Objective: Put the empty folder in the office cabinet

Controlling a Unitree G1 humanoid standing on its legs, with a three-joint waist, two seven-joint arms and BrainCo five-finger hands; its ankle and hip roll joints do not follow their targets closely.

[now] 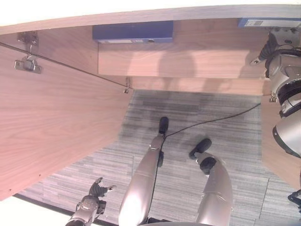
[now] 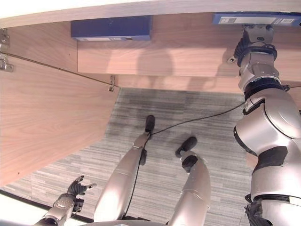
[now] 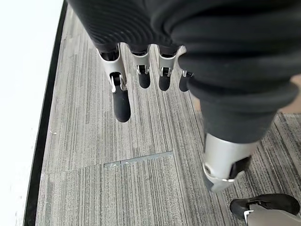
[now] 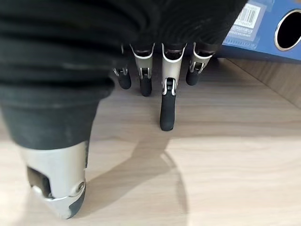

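A blue folder (image 2: 256, 20) lies on the wooden cabinet shelf (image 2: 188, 56) at the far right, its spine with a label and a finger hole (image 4: 288, 29) facing out. My right hand (image 2: 256, 35) is stretched out to the shelf just in front of this folder. Its fingers (image 4: 167, 110) hang relaxed over the bare shelf board, a little short of the folder, holding nothing. A second blue folder (image 1: 132, 32) lies further left on the same shelf. My left hand (image 1: 96, 192) hangs low at my side above the carpet, fingers (image 3: 121, 101) loose and empty.
The cabinet's wooden door (image 1: 56, 117) stands swung open on the left, with metal hinges (image 1: 27, 63) on its inner face. Another wooden panel (image 1: 275, 155) edges the right side. Grey striped carpet (image 1: 202, 108) covers the floor in front of the cabinet.
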